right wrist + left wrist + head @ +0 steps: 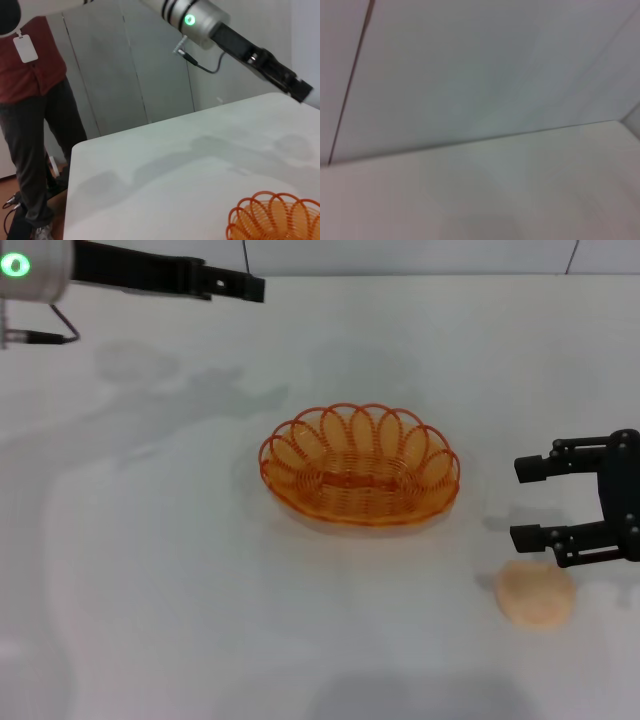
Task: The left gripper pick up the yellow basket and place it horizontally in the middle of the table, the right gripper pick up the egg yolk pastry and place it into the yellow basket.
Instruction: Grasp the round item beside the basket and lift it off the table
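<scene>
The yellow basket [361, 465] sits upright and lengthwise across the middle of the table [150, 620], so that half of the job looks done, and the left gripper [250, 286] is up at the far left, high over the tabletop, holding nothing; whether its fingers are parted I cannot tell from here. Now it's the right gripper [519, 502] at the right edge, fingers spread wide and empty, hovering just far of the egg yolk pastry [535, 594], which lies on the table near and right of the basket, apart from it. To do this well, I'd say come down square over the bun's dome, fingers straddling it evenly, close gently since it looks soft, lift clear of the scalloped rim, then release low over the basket's floor. The count: one basket, one pastry, two grippers, and one person [35, 100] standing beyond the table in the right wrist view.
</scene>
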